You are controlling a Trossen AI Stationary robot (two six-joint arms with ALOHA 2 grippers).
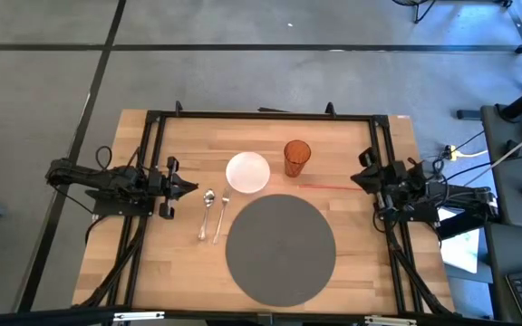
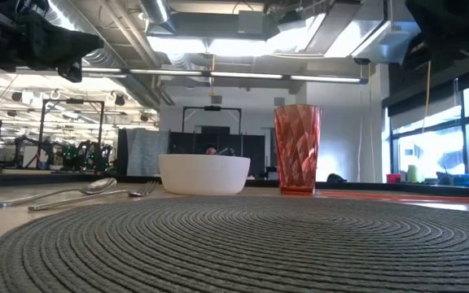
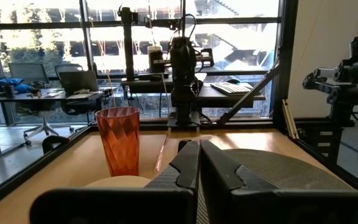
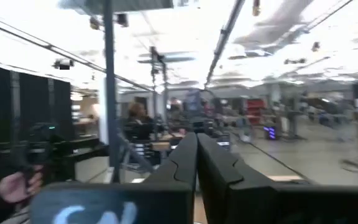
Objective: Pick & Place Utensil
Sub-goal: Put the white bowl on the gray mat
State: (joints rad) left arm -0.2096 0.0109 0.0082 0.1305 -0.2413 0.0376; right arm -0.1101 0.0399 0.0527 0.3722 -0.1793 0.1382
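While both tools are pressed together, left tool (image 1: 191, 187) nearest, the spoon (image 1: 207, 210) and fork (image 1: 220, 217) lie untouched just left of the placemat (image 1: 280, 248); next the right tool spreads open.

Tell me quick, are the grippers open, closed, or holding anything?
Left gripper: closed, holding nothing, at the table's left edge.
Right gripper: closed, holding nothing, at the right edge.

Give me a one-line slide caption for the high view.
Both grippers, left and right, are shut beside spoon, fork, bowl, cup, placemat.
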